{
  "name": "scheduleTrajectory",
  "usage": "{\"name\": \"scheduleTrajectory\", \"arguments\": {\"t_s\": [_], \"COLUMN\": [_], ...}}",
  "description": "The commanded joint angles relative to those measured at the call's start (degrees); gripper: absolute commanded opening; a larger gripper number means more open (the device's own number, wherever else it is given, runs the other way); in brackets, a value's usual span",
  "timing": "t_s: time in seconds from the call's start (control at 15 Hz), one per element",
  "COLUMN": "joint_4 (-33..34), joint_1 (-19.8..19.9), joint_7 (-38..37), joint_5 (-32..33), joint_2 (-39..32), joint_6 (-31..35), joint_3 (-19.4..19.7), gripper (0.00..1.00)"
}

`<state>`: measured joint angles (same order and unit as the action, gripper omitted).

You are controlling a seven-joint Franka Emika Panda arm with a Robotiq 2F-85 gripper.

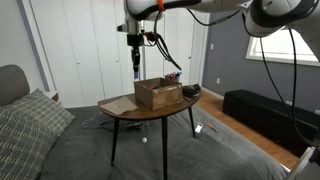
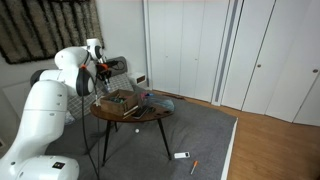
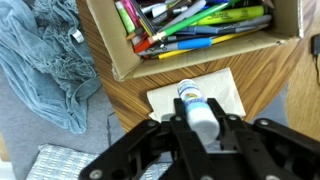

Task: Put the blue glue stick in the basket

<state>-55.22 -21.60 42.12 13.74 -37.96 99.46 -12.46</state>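
My gripper (image 3: 201,118) is shut on the blue glue stick (image 3: 194,104), a pale tube with a blue label, pointing down. In the wrist view it hangs above a flat tan sheet (image 3: 222,88) on the wooden table (image 3: 120,105), just short of the basket (image 3: 115,52). The basket is a brown cardboard box holding several pens and markers. In an exterior view the gripper (image 1: 137,68) holds the stick (image 1: 137,73) well above the table's near-left part, left of the basket (image 1: 158,94). In an exterior view the gripper (image 2: 103,70) is above the table, just short of the basket (image 2: 119,101).
The round wooden table (image 1: 145,110) stands on thin legs over grey carpet. A grey-blue cloth (image 3: 45,60) lies on the floor beside it. A dark object (image 1: 190,91) sits at the table's right edge. A couch cushion (image 1: 25,125) is at left. Small items (image 2: 181,155) lie on the floor.
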Motion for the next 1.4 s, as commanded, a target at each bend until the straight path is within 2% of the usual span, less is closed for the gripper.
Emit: {"name": "scheduleTrajectory", "arguments": {"t_s": [0.0, 0.33, 0.4, 0.8, 0.87, 1.33], "joint_4": [-1.2, -3.1, -0.2, -0.9, -1.0, 0.5], "joint_1": [2.3, 4.5, 4.4, 4.9, 4.8, 6.5], "joint_7": [-1.0, -2.2, -0.9, -1.1, -1.1, -2.7], "joint_5": [-1.5, 3.6, 1.3, 2.3, 2.3, 4.2], "joint_2": [5.2, 10.3, 7.5, 8.5, 8.5, 4.7], "joint_6": [-3.0, -7.5, -6.2, -7.3, -7.3, -9.8], "joint_3": [0.2, 3.8, 2.4, 3.7, 3.7, 8.2], "gripper": [0.07, 0.07, 0.27, 0.27, 0.07, 0.07]}}
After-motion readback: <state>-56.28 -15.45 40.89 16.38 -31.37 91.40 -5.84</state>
